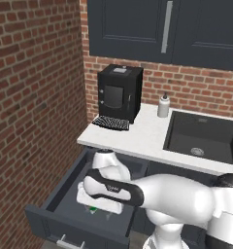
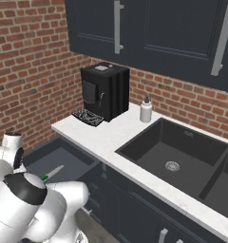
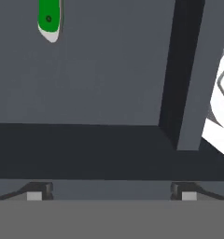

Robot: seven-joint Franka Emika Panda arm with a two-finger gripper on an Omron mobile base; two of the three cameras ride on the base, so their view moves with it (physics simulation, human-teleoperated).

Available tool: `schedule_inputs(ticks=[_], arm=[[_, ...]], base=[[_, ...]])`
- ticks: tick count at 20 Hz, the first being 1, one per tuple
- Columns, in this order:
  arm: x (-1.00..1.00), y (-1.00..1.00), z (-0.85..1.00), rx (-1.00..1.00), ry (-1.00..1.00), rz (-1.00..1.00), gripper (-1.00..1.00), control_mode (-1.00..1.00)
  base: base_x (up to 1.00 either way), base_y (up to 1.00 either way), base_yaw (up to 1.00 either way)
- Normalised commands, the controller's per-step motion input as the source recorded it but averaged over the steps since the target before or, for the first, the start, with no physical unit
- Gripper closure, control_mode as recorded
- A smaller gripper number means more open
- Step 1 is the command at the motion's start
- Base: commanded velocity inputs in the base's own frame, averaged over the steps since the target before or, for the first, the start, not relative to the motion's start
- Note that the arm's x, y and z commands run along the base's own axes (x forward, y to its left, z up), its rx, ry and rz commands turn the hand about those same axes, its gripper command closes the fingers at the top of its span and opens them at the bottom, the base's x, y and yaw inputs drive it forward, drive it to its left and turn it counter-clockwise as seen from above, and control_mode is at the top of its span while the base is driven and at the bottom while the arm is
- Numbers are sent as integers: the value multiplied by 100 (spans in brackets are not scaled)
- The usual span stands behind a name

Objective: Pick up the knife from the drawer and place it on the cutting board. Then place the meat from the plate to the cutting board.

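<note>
Nearest the base, the white Franka arm bends down over the wide dark grey drawer (image 1: 65,187), which stands pulled out below the counter so that its contents can be reached from above. The two-finger gripper (image 3: 111,192) hangs inside the drawer opening with its dark tips spread wide and nothing between them; it holds nothing. The hand seems aimed down at the drawer floor to line up for a grasp, though the jaws sit over bare floor near a drawer wall, not yet over the target.

The small knife with the bright green handle (image 3: 49,18) lies flat on the smooth, matt grey drawer floor, well apart from the fingertips at the far edge of the hand view. In the right base view its short pale silver blade (image 2: 54,172) shows beside the arm's dark elbow joint, pointing toward the back of the drawer. The rounded, glossy handle looks the easier part to pinch; the thin blade lies too flat. The judged step in hand is the approach to the knife, so the task is at its start.

Farther off, the white stone-like counter (image 1: 138,136) carries a boxy black coffee machine (image 1: 119,92) with a ribbed drip tray, and a small pale soap bottle (image 1: 163,105) stands beside the recessed dark sink (image 1: 203,138). Behind them rise a rough red brick wall (image 1: 36,87) and flat dark cabinet doors (image 1: 138,24) with silver bar handles.
</note>
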Motion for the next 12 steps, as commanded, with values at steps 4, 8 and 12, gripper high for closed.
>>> schedule_inputs(ticks=[4, 8, 12], arm=[[72, -18, 41, -1, -11, 5, -100, -100], [54, -14, 3, -7, -11, 1, -100, -100], [47, 0, -8, -9, -11, 0, -100, -100]], base=[[0, 0, 0], [0, 0, 0], [0, 0, 0]])
